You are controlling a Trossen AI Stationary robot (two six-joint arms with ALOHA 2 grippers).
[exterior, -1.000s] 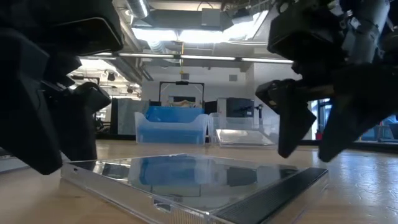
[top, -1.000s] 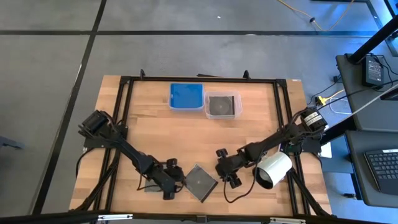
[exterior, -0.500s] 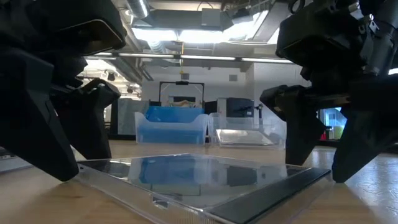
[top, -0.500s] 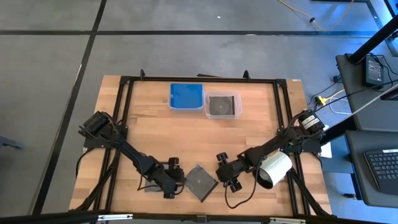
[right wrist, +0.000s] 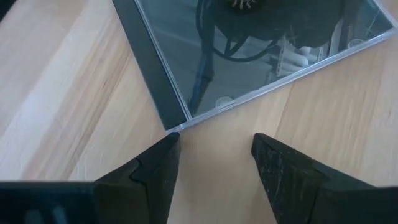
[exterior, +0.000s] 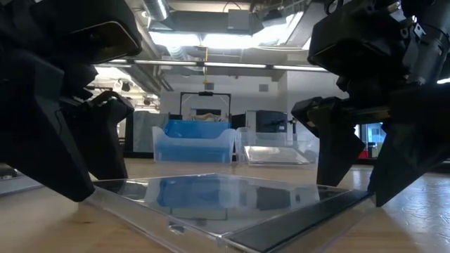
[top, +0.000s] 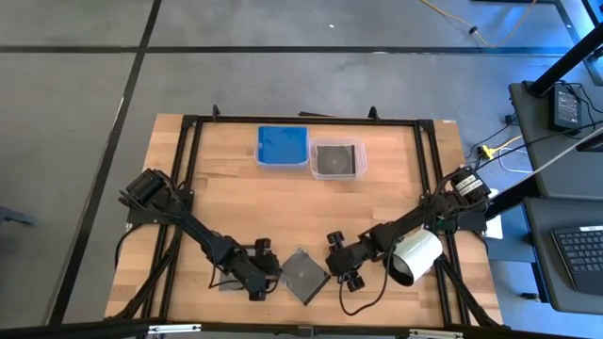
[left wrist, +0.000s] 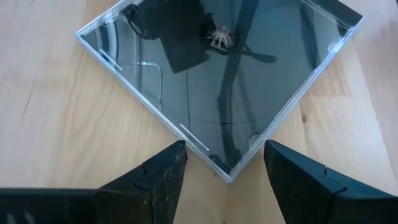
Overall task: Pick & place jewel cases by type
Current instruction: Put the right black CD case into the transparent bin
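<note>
One jewel case (top: 304, 275), clear-lidded with a dark tray and a dark spine, lies flat on the wooden table near its near edge, turned like a diamond. My left gripper (top: 275, 270) is open at the case's left corner (left wrist: 227, 176), which sits in the gap between its fingers without touching them. My right gripper (top: 332, 262) is open at the opposite, spine-side corner (right wrist: 176, 128), low over the table. In the low view the case (exterior: 225, 200) lies between the left gripper (exterior: 95, 176) and the right gripper (exterior: 355, 176). My right gripper has one fingertip (right wrist: 163, 149) right beside the case's spine-side corner, fingers slanting down from the table's right. I cannot tell whether it touches the corner. The case lies flat on the table.
At the far edge stand a blue tub (top: 283, 144) and a clear tub (top: 337, 158) with dark cases in it. A white cylinder (top: 415, 256) lies by the right arm. Another flat grey case (top: 229, 283) lies under the left arm. Black frame rails border the table.
My right gripper has come down and moved toward the table's near edge and the case's right corner, staying open. My left gripper has edged closer to the case's left corner. The case still lies flat.
</note>
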